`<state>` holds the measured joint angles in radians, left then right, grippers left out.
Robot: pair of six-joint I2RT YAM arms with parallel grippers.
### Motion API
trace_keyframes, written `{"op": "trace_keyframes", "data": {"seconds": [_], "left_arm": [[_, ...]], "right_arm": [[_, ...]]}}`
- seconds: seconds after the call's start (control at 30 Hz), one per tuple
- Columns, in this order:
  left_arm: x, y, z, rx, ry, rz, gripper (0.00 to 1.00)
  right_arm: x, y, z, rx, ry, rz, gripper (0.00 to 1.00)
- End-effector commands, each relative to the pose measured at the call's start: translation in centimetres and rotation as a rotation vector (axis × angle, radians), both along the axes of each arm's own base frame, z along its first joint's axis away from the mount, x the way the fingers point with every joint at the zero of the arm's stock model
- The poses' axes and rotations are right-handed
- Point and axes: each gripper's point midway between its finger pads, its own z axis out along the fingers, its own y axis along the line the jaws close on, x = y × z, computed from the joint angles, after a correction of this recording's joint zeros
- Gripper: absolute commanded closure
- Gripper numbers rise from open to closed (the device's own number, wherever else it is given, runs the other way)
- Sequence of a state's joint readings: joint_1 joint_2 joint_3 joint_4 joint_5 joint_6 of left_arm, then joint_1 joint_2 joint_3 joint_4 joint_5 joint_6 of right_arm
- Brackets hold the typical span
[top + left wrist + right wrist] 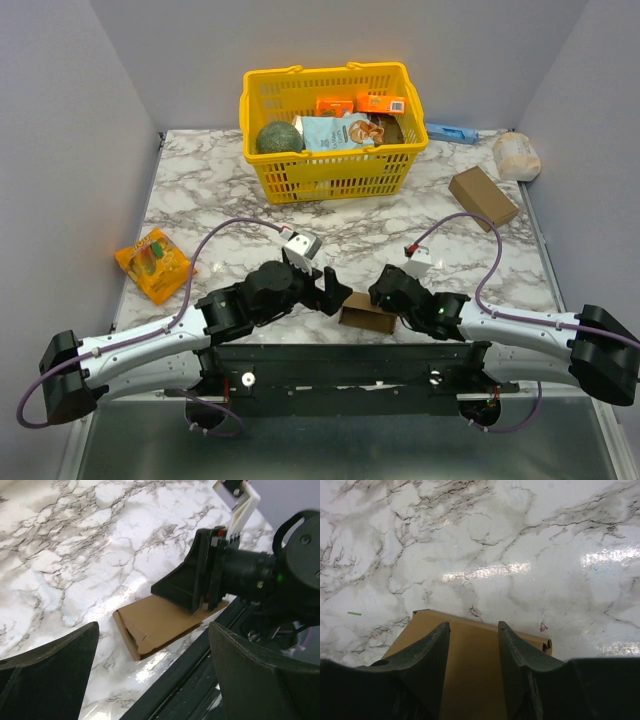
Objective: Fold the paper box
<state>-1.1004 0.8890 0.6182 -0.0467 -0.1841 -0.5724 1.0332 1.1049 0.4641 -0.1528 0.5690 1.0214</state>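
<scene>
The paper box (365,319) stands partly folded up on the marble right at the table's near edge, a hollow brown cardboard box with a folded flap and notched tab on its left end (142,642). My right gripper (472,626) rests on top of it with its fingers partly apart and bare cardboard (470,680) between them; they grip nothing. In the left wrist view one of its black fingers (185,585) presses on the box's right half. My left gripper (153,627) hovers just left of the box, jaws wide open and empty.
A yellow basket (262,92) of groceries stands at the back centre. A blocky brown carton (483,196) and a white roll (517,155) lie at the back right, an orange snack packet (153,263) at the left. The black front rail (200,665) runs beside the box.
</scene>
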Motion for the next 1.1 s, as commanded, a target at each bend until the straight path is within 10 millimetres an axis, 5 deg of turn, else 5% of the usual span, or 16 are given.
{"op": "trace_keyframes", "data": {"seconds": [0.0,0.2,0.37,0.77,1.07], "left_arm": [[0.3,-1.5,-1.2,-0.046,0.194,-0.014,0.02],[0.1,-2.7,-6.0,0.008,0.312,-0.06,0.2],[-0.2,-3.0,-8.9,0.038,0.366,-0.076,0.26],[-1.6,0.3,-16.7,0.26,0.44,-0.055,0.37],[-0.7,1.5,-19.0,0.378,0.402,-0.033,0.43]], "right_arm": [[0.4,-0.8,-0.2,-0.026,-0.018,-0.044,0.48],[0.3,-1.0,-0.3,-0.034,-0.018,-0.045,0.48],[0.4,-1.1,-0.3,-0.034,-0.021,-0.048,0.48],[0.4,-1.2,-0.2,-0.038,-0.023,-0.052,0.48],[-0.9,-2.1,2.4,-0.039,-0.024,0.018,0.23]]}}
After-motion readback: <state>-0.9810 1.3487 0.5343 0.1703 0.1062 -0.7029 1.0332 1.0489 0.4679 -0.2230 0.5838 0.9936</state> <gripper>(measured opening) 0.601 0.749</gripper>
